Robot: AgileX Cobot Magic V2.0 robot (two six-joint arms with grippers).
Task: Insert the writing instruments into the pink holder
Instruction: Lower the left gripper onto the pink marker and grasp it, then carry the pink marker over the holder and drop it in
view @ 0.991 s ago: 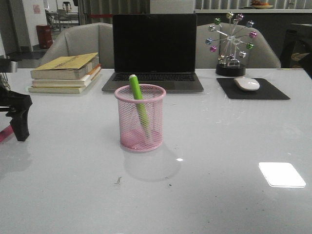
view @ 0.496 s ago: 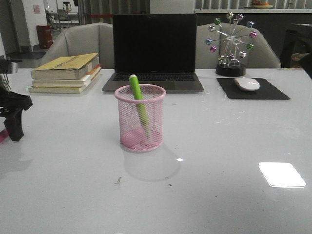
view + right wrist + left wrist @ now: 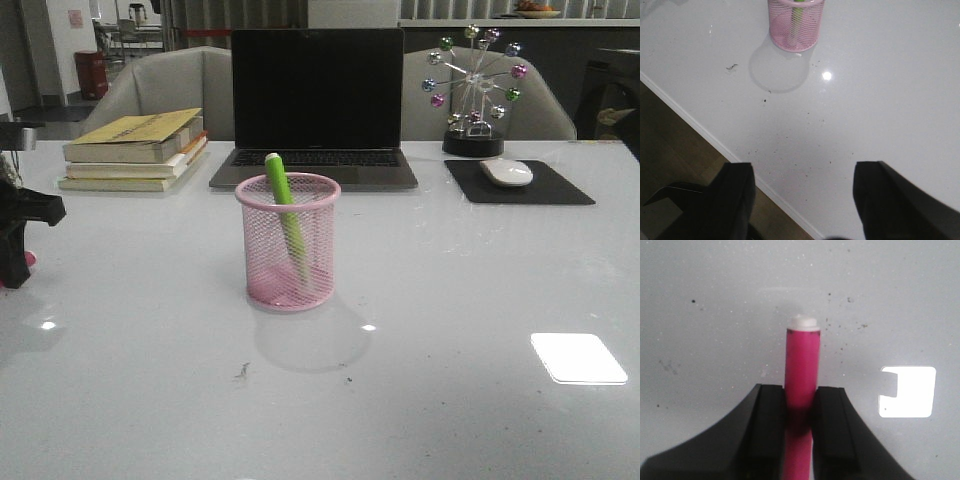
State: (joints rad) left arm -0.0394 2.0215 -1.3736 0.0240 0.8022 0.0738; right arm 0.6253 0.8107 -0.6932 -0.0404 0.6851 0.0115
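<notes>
The pink mesh holder stands in the middle of the white table, with the lime green marker leaning inside it, its top above the rim. At the far left edge of the front view my left gripper is shut on the magenta marker; a pink tip peeks out beside it. In the left wrist view the marker's white end cap points away over the table. My right gripper is open and empty above the table's near edge; the holder is ahead of it.
Behind the holder sits an open laptop. A stack of books lies at the back left. A mouse on a black pad and a ball ornament are at the back right.
My left gripper has closed on the magenta marker. The holder and green marker have not moved.
</notes>
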